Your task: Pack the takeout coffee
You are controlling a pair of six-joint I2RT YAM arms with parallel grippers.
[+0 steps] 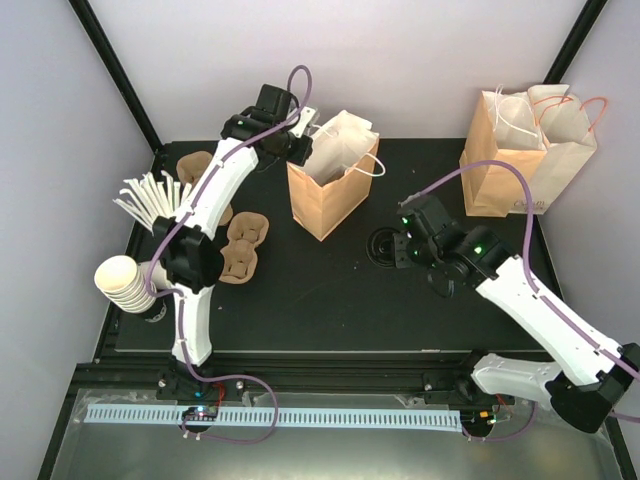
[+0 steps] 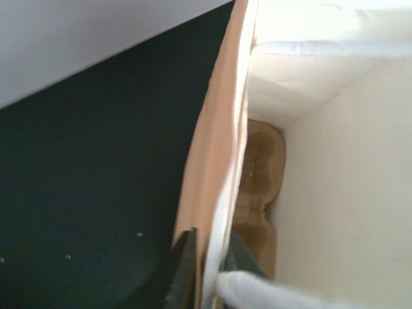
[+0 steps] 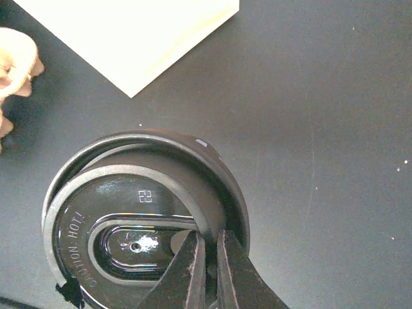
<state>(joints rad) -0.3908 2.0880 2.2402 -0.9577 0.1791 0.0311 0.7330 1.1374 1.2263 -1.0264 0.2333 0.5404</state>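
Black table (image 1: pixel 300 310) with bags (image 1: pixel 325 200), carriers (image 1: pixel 240 250), coffee (image 1: pixel 385 245)

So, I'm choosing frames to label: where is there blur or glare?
Left wrist: bag wall close up and blurred, its white inside overexposed. Right wrist: sharp; lid glossy, small highlight at its centre. Top: evenly lit, in focus.

Light's coming in soft and even — paper bag (image 2: pixel 341 193) is blowing out white and blurring up close, takeout coffee (image 3: pixel 138 222) is catching glints.

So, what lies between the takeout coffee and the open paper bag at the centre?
Only bare black tabletop separates takeout coffee from open paper bag; top view shows it.
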